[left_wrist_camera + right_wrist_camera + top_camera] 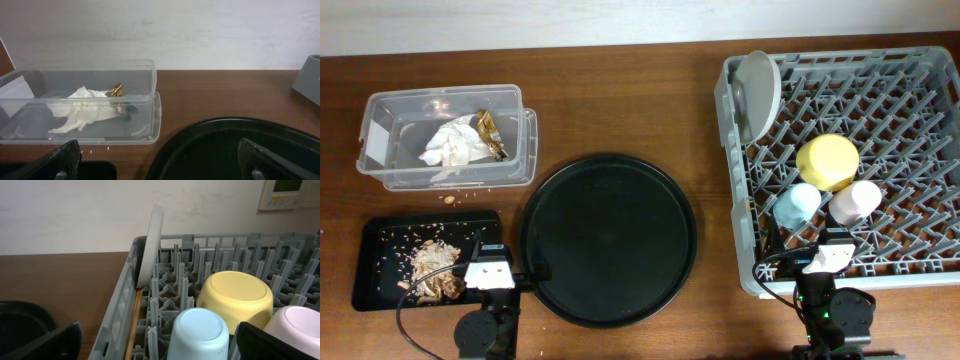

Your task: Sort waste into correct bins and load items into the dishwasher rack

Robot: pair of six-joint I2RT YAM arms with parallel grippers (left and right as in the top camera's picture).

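Grey rack (pixel 910 90) holds plate (pixel 760 92), bowl (pixel 828 161), cups (pixel 798 205); left gripper (pixel 160 162) and right gripper (pixel 160 342) gape empty. We reckon sorting's done, only retreat remains.

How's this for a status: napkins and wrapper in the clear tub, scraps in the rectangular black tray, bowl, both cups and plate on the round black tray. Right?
Not quite. The overhead view shows the yellow bowl, light-blue cup, pink cup and grey plate in the dishwasher rack, not on the round black tray. The napkins, wrapper and scraps are as you said.
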